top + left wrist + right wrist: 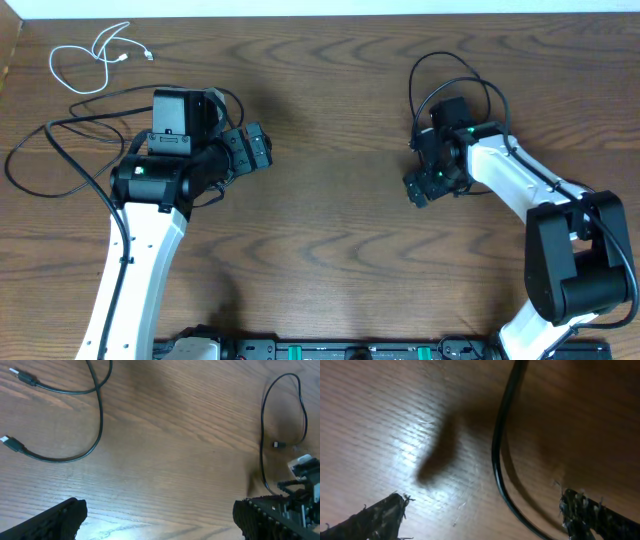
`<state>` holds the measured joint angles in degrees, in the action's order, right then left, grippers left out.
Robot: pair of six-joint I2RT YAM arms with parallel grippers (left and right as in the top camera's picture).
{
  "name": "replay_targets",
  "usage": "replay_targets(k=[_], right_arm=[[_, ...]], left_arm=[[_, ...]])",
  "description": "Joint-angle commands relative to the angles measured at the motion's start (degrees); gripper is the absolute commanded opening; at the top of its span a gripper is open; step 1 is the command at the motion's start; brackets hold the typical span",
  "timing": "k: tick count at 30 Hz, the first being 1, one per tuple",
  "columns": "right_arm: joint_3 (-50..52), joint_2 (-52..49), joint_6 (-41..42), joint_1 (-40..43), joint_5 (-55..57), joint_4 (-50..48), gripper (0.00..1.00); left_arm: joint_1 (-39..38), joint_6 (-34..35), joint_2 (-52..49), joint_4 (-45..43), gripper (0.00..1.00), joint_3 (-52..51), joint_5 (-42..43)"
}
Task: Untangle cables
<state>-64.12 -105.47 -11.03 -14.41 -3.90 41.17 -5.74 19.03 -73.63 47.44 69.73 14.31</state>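
Note:
A short white cable [95, 58] lies coiled at the table's far left corner. One black cable [60, 130] loops around my left arm; in the left wrist view its two plug ends [20, 446] rest on the wood. My left gripper [257, 150] [160, 522] is open over bare wood, holding nothing. A second black cable [447, 72] [262, 435] loops at the right. My right gripper [424, 186] [482, 517] hangs low over it, open. That cable [499, 455] runs between the fingers, nearer the right fingertip [587, 512], and is not pinched.
The tabletop [330, 240] is dark wood. Thicker black wires run along both arms. A black rail with green lights [330, 350] lines the near edge. The right arm's white link [510, 175] slants across the right side.

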Motion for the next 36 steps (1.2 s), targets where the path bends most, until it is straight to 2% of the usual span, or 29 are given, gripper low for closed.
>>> replay_targets(k=[1, 3, 4, 5, 6, 9, 10, 14, 21, 25, 30, 36], right_arm=[[2.4, 0.9, -1.7, 0.9, 0.0, -2.7, 0.88], [3.7, 0.9, -1.7, 0.9, -1.2, -5.0, 0.85], [4.0, 0.9, -1.7, 0.9, -2.4, -5.7, 0.79], [4.1, 0.9, -1.7, 0.9, -3.4, -5.8, 0.63], [4.1, 0.9, -1.7, 0.9, -4.1, -5.8, 0.54], [4.1, 0.9, -1.1, 0.8, -4.2, -5.8, 0.08], [4.1, 0.9, 0.0, 0.9, -4.2, -5.8, 0.01], [2.5, 1.0, 4.2, 0.8, -7.5, -5.3, 0.01], [-7.3, 4.6, 12.2, 1.0, -27.0, -3.2, 0.01], [-14.0, 8.3, 17.5, 0.8, -35.1, -3.2, 0.01], [-19.1, 13.9, 17.3, -0.4, -40.8, -3.0, 0.01], [-20.6, 22.4, 14.3, -2.0, -43.3, -2.5, 0.01]], left_arm=[[-0.1, -1.0, -0.1, 0.1, 0.99, -0.3, 0.0], [-0.1, -1.0, -0.1, 0.1, 0.99, -0.3, 0.1], [-0.1, -1.0, -0.1, 0.1, 0.99, -0.3, 0.1], [-0.1, -1.0, -0.1, 0.1, 0.99, -0.3, 0.1], [-0.1, -1.0, -0.1, 0.1, 0.99, -0.3, 0.1], [-0.1, -1.0, -0.1, 0.1, 0.99, -0.3, 0.1], [-0.1, -1.0, -0.1, 0.1, 0.99, -0.3, 0.1], [-0.1, -0.2, -0.1, 0.1, 0.98, -0.3, 1.2], [-0.1, -0.1, -0.1, -1.9, 0.98, -0.3, 17.0], [-0.1, 1.4, -0.1, -2.1, 0.98, -0.3, 19.8], [-0.1, 5.8, -0.1, -3.7, 0.98, -0.3, 19.8], [-0.1, 15.2, -0.1, -8.4, 0.98, -0.3, 19.8]])
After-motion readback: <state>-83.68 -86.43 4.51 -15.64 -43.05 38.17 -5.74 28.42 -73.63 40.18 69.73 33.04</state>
